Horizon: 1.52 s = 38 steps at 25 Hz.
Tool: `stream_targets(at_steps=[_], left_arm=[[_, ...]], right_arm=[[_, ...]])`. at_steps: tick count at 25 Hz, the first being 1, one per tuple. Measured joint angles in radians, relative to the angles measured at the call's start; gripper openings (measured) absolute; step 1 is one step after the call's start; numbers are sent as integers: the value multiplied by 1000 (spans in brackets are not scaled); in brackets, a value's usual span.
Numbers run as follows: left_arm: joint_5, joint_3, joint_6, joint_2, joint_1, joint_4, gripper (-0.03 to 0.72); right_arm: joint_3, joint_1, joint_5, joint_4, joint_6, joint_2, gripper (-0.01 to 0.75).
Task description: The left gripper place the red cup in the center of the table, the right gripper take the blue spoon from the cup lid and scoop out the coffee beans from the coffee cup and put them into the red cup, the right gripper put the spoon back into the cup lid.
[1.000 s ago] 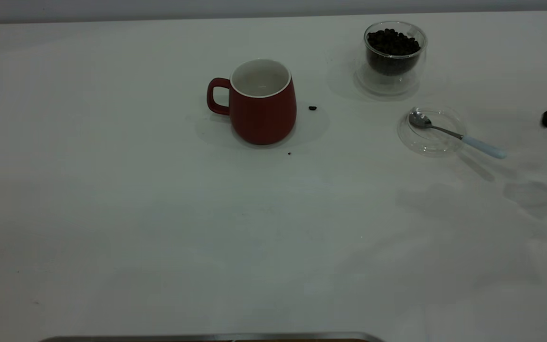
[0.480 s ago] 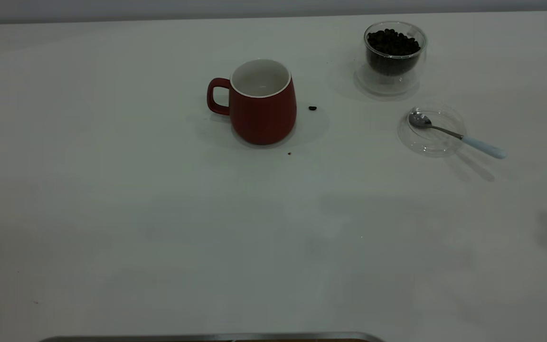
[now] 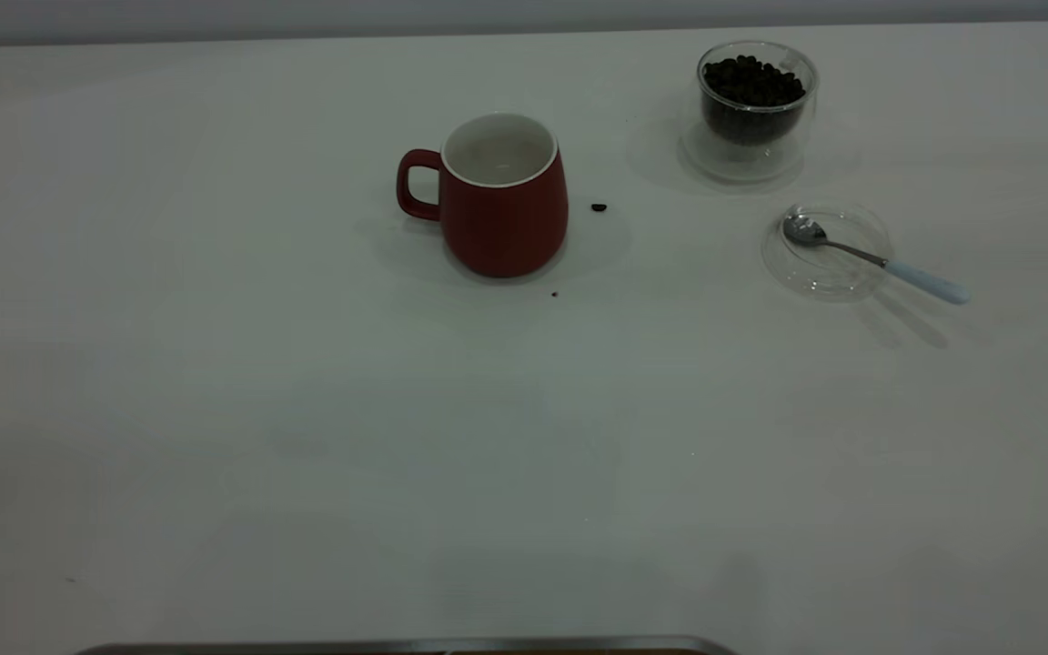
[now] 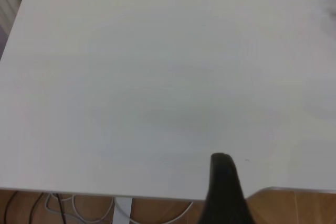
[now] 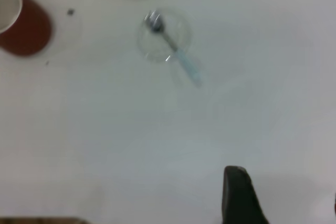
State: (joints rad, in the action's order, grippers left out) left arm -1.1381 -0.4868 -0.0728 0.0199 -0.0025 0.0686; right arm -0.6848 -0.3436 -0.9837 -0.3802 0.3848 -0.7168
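**First:** Exterior view, biggest thing first: the table point(image 3: 306, 455) has no arm over it now. A second ago a black claw tip showed at its right edge, near the spoon; half a second ago it had already gone.

**Second:** So the right arm has pulled back. And the rest?

**First:** The red cup point(image 3: 504, 218) stands upright about mid-table, handle toward the left side. The coffee cup point(image 3: 754, 109) sits well apart to its right and further back, with the coffee beans point(image 3: 751, 84) heaped in it. In front of that lies the cup lid point(image 3: 817, 273), and the blue spoon point(image 3: 879, 262) rests with its bowl in the lid and its pale handle sticking out over the rim. None of these has shifted.

**Second:** Smallest?

**First:** A stray bean point(image 3: 599, 207) just beside the red cup (a spill, I'd guess).

**Second:** The grippers?

**First:** The left gripper point(image 4: 224, 192) hangs over the table's near edge; the right gripper point(image 5: 239, 195) hovers high, well back from the lid. The left gripper is open and the right one partly open.

**Second:** Meaning?

**First:** I judge the job finished: spoon returned, arms retiring. Whether beans reached the red cup, I can't see.
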Motion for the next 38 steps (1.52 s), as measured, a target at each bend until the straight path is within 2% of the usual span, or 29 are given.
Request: stream_targets(at_steps=[3, 7, 11, 23, 32, 38], left_arm=[[0, 0, 0, 0, 0, 0, 587], [0, 0, 0, 0, 0, 0, 587], [0, 0, 0, 0, 0, 0, 587], [0, 0, 0, 0, 0, 0, 587], [0, 0, 0, 0, 0, 0, 587], [0, 0, 0, 0, 0, 0, 587]], right_arm=[[39, 9, -4, 7, -4, 91, 463], [113, 68, -23, 19, 0, 205, 449], [128, 112, -54, 45, 4, 302, 416], [155, 116, -192, 115, 6, 461, 314], [190, 117, -192, 203, -43, 707, 245], [197, 171, -180, 280, -176, 733, 243]])
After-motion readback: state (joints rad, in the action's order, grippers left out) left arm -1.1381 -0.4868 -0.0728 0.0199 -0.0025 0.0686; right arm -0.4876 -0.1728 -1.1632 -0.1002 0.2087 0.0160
